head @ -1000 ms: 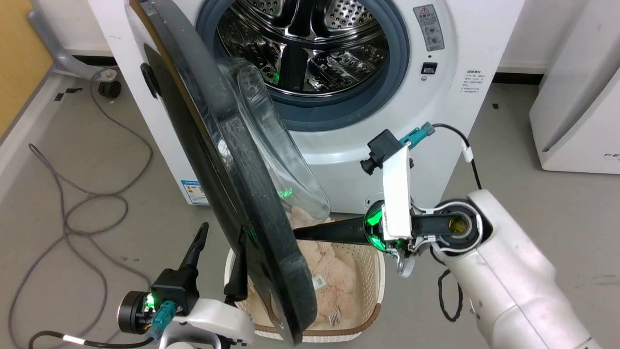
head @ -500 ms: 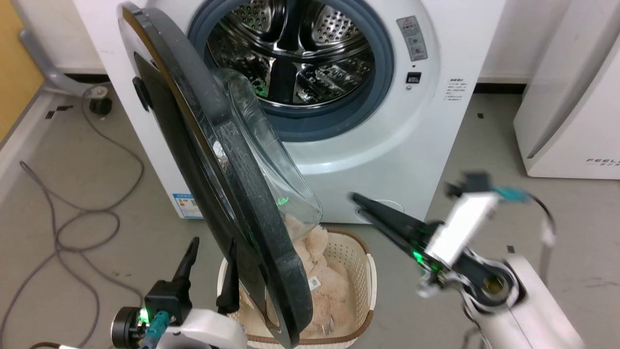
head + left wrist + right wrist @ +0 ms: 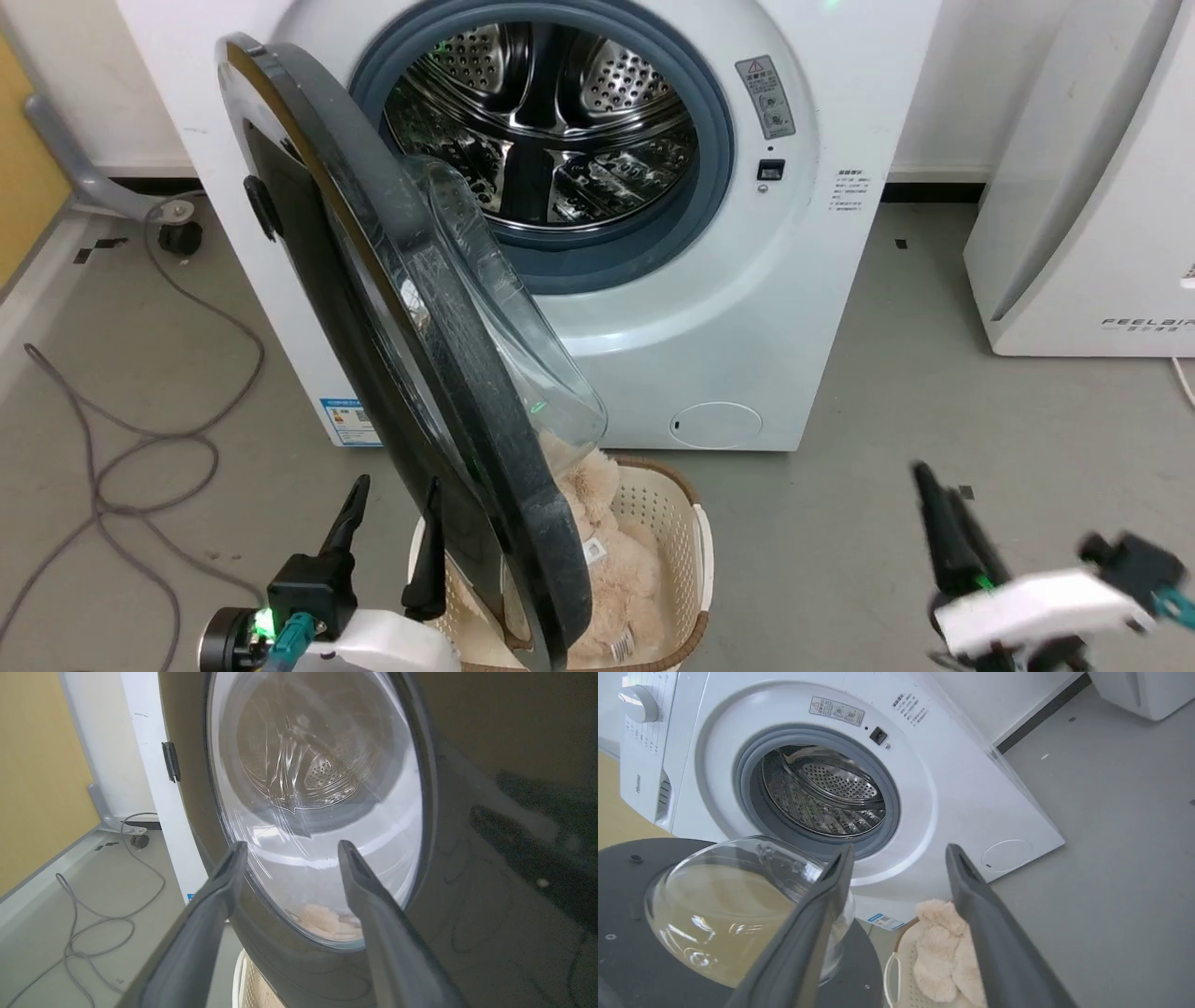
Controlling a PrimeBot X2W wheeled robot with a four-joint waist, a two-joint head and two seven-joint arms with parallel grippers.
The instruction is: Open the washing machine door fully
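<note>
Glossy black round washing machine door (image 3: 411,373) with clear glass bowl stands swung out from the front of the white box-shaped washing machine (image 3: 747,308), while left claw (image 3: 397,485), near that machine's door, and right claw (image 3: 901,851) gape wide, both empty.

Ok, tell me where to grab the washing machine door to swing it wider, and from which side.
Pinch the washing machine door by its free rim, the near edge above the basket, farthest from the hinge. Come from the front, a finger on each face: that rim is thin and flat, while the glass bowl bulges.
</note>
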